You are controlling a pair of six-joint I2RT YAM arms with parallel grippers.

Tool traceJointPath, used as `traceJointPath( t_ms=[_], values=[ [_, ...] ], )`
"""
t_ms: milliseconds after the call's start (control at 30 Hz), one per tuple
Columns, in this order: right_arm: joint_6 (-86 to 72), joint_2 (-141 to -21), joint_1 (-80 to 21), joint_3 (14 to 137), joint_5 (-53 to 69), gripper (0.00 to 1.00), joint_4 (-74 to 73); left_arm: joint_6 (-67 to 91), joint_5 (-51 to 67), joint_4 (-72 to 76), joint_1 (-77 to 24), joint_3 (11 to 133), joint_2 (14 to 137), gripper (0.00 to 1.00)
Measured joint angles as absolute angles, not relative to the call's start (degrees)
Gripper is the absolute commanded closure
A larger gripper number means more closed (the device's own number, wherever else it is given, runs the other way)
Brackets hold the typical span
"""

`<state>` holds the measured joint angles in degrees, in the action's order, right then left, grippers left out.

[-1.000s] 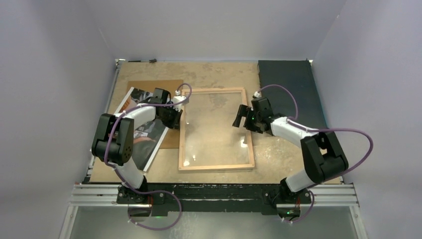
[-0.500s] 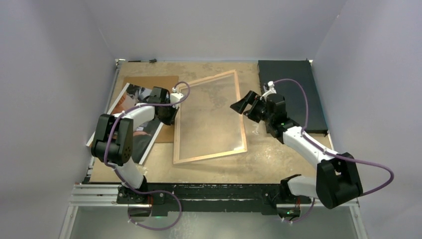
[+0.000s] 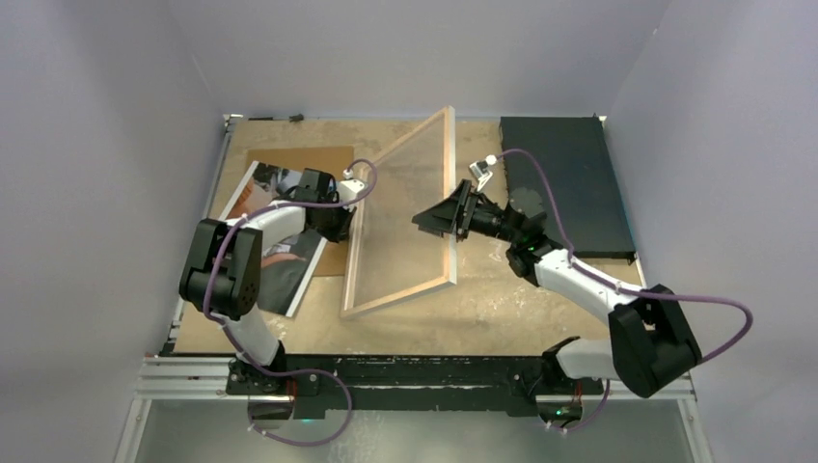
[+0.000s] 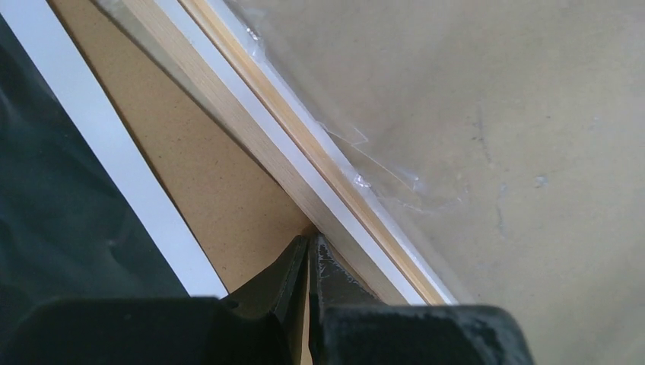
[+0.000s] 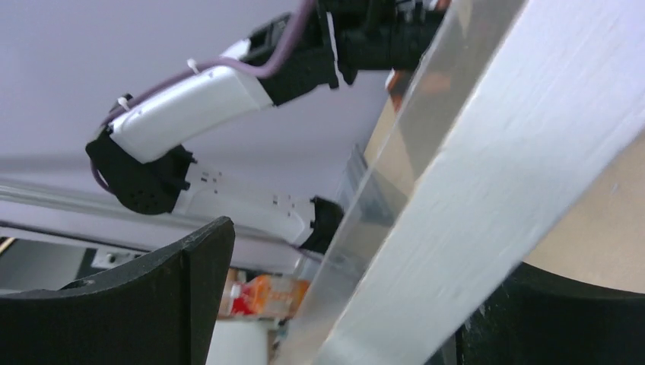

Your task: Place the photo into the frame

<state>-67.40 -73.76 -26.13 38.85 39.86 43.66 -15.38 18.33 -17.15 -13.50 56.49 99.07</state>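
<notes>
Since a second ago the frame (image 3: 403,224) goes from lying flat to standing steeply tilted: its right long rail is lifted high while its left long rail stays down on the table (image 3: 540,299). The right arm swings round with it. The right gripper (image 3: 436,218) now sits at the raised rail, about midway along it. In the right wrist view the frame's white front rail (image 5: 487,190) runs diagonally between the two fingers. The jaws stand wide apart, one finger (image 5: 175,296) clear of the rail and the other (image 5: 548,312) right up against it, so we note a spread gripper cradling the rail rather than pinching it. The left gripper (image 3: 335,224) keeps its place at the lower rail, jaws closed together with nothing between them. In the left wrist view its closed tips (image 4: 308,251) touch the side of the frame (image 4: 289,163) where wood meets the white strip. The photo (image 3: 289,275) lies flat left of the frame, partly under the left arm and partly over the brown backing board (image 3: 318,159). From the left wrist we see its dark surface and white border (image 4: 53,228) beside the board (image 4: 220,205). The photo is outside the frame. A black mat (image 3: 564,183) lies at the far right corner, well apart from the frame.
</notes>
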Motion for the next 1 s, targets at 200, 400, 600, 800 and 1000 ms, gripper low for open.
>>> traceJointPath(
  t_ms=[200,400,600,800,1000],
  values=[
    [-70.78,-76.20,-27.24,37.45,43.72,0.10,43.03,-15.16,21.26,-16.45,-14.55,56.38,99.33,0.98],
    [-67.55,-75.92,-27.27,41.98,44.29,0.10,34.79,-15.07,21.30,-16.40,-14.55,56.36,99.31,0.98],
    [-63.77,-74.15,-27.27,49.39,44.16,0.10,25.67,-15.00,21.96,-17.28,-14.55,56.36,98.98,0.92],
    [-62.08,-73.91,-27.27,52.16,44.05,0.14,23.27,-15.03,22.39,-21.67,-14.66,56.36,97.69,0.87],
    [-62.37,-73.91,-27.27,51.72,44.10,0.18,22.59,-15.11,23.29,-26.26,-13.89,57.14,96.16,0.77]
  ],
)
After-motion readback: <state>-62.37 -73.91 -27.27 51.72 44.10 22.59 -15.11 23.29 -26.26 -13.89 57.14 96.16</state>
